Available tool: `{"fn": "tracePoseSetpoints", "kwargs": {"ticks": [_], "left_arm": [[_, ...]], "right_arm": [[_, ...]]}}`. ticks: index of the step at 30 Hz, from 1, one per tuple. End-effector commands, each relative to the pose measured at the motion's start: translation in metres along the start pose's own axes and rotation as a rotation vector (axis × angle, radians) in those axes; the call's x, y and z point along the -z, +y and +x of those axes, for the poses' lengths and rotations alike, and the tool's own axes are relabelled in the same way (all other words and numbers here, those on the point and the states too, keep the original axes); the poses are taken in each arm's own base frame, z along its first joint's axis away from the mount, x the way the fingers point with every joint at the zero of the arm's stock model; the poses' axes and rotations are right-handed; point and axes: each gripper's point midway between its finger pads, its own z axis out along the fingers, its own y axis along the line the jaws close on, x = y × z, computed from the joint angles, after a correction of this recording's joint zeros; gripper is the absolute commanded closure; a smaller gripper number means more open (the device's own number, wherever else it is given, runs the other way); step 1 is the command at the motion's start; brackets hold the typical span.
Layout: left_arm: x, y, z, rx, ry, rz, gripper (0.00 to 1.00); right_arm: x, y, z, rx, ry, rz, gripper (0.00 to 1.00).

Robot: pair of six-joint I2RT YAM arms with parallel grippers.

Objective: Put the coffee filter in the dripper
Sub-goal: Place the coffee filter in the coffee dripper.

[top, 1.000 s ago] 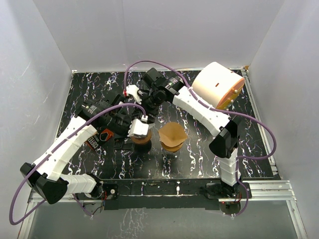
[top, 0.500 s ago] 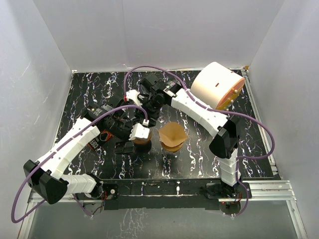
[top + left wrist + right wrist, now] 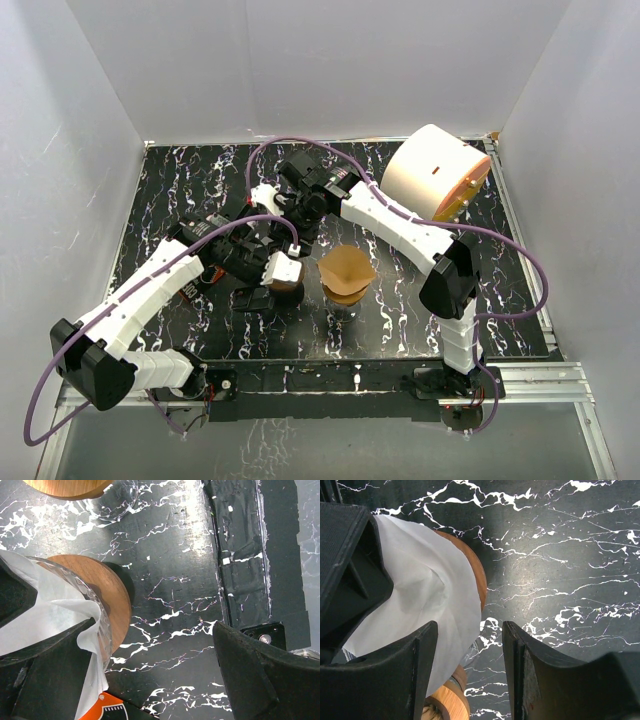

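White coffee filter [image 3: 420, 595] lies loose in the glass dripper [image 3: 102, 625], left of table centre, paper lapping over the rim. Left gripper [image 3: 152, 645] spread wide beside it. Right gripper [image 3: 470, 655] half-parted above, pinching nothing. Suggest: seat paper gently, centred, dripper steadied.

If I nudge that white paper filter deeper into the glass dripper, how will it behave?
The white filter is creased and folded, so it is probably floppy and light, and will likely buckle rather than slide. It lies bunched against the rim of the glass dripper, so a sideways push may crumple it instead of seating it.
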Motion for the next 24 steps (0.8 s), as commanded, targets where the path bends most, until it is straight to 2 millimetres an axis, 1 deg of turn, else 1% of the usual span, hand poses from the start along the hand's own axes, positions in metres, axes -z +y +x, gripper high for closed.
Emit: {"fn": "tracePoseSetpoints", "kwargs": {"ticks": [1,5,14,24], "left_arm": [[0.002,-0.006,0.0,0.008,-0.009,0.006,0.01],[0.009,-0.002,-0.005,-0.004,-0.009,-0.013,0.01],[0.024,0.006,-0.021,-0.024,-0.029,-0.057,0.01],[0.028,0.01,-0.026,-0.026,-0.035,-0.073,0.01]], "right_arm": [[0.009,0.003,-0.011,0.048,-0.032,0.027,0.48],[0.013,0.007,-0.02,0.055,-0.06,0.007,0.47],[0.022,0.017,-0.032,0.068,-0.098,-0.047,0.45],[0.026,0.021,-0.035,0.075,-0.111,-0.063,0.45]]}}
